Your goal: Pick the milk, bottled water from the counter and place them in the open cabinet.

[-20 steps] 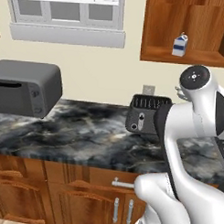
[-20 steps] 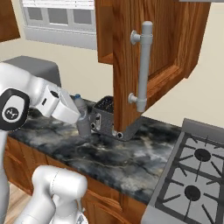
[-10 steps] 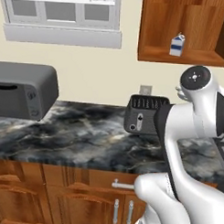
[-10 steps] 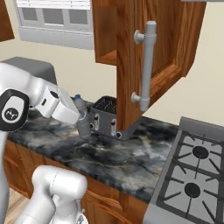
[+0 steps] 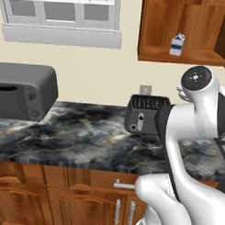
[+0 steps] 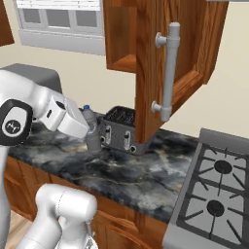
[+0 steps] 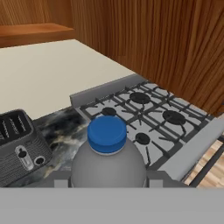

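Over the marbled bench (image 5: 76, 136), with a toaster (image 6: 119, 129) at the back and a stove (image 6: 219, 194) to one side, we are about halfway through. The milk (image 5: 177, 45) already stands on the shelf of the open cabinet (image 5: 181, 25). Our claw (image 6: 92, 140) is closed around the water bottle (image 7: 108, 159), which it holds upright above the bench just beside the toaster. What we judge is left: raising the bottle to the shelf and setting it near the milk.

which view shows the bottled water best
The hand view: the bottled water sits close and central, blue cap and grey shoulders plain. The right base view gives it small, beside the toaster.
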Controlling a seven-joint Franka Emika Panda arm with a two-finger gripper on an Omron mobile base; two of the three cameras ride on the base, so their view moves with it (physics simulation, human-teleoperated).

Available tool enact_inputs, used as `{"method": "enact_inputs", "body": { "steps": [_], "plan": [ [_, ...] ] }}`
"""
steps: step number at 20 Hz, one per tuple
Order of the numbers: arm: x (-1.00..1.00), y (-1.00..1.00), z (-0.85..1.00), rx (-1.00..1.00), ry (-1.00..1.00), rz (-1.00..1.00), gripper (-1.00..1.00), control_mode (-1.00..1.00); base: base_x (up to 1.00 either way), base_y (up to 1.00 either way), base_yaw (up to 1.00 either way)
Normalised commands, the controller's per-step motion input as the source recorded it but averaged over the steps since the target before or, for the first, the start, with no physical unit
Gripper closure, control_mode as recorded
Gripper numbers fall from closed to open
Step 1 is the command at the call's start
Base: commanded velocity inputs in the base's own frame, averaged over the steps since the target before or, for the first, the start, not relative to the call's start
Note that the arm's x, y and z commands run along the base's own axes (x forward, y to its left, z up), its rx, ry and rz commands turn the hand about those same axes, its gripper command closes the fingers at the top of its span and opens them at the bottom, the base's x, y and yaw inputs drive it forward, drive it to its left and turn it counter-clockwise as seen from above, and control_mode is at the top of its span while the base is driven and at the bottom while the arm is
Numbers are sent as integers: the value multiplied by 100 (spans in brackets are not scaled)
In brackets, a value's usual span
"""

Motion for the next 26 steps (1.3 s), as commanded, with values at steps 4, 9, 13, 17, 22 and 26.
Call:
{"method": "enact_inputs", "body": {
  "steps": [4, 9, 13, 17, 22, 26],
  "plan": [
    [0, 0, 0, 0, 0, 0, 100, 100, -35, 35, -7],
    [0, 0, 0, 0, 0, 0, 100, 100, 4, 22, -7],
    [0, 0, 0, 0, 0, 0, 100, 100, 56, 9, -14],
    [0, 0, 0, 0, 0, 0, 100, 100, 70, 11, -13],
    [0, 0, 0, 0, 0, 0, 100, 100, 77, 14, -10],
    [0, 0, 0, 0, 0, 0, 100, 100, 82, 10, -11]
  ]
}}
